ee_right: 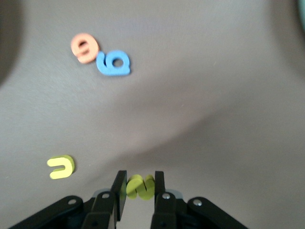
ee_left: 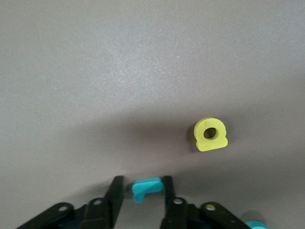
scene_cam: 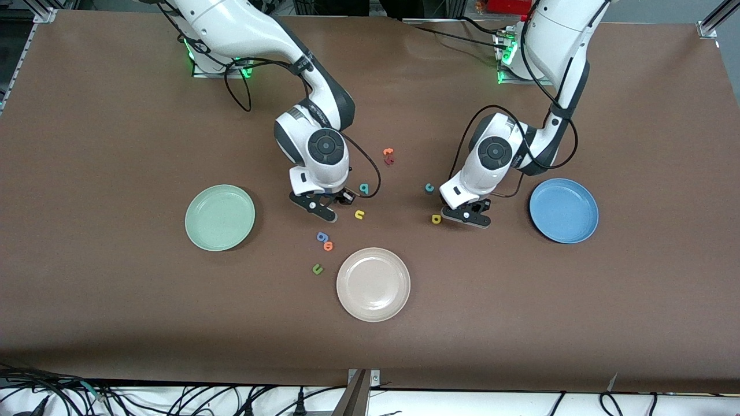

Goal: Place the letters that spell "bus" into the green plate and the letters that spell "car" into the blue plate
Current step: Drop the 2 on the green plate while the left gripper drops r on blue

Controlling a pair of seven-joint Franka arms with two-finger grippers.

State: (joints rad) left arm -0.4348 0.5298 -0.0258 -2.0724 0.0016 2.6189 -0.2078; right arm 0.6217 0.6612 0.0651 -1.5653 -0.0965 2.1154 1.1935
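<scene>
Nearest the front camera I see the beige plate [scene_cam: 373, 283] with nothing in it, which suits me, since it has no part in either word; the dark green u [scene_cam: 317, 268], orange e [scene_cam: 328, 245] and blue g [scene_cam: 321, 236] lie close by it as leftovers. Next come the two target plates, the green plate [scene_cam: 219, 217] toward the right arm's end and the blue plate [scene_cam: 563, 210] toward the left arm's, both bare. Between them I have both arms low at the table. My right gripper [ee_right: 138, 187] has its jaws clamped on the yellow s [ee_right: 139, 186], with the yellow u [scene_cam: 359, 214] just beside and the teal b [scene_cam: 363, 188] farther back. My left gripper [ee_left: 143, 188] is closing on the teal r [ee_left: 145, 187], so each arm serves its own plate; the yellow a [ee_left: 210, 134] rests near it, and the teal c [scene_cam: 429, 188] lies farther. Farthest sits the orange t [scene_cam: 388, 152].
</scene>
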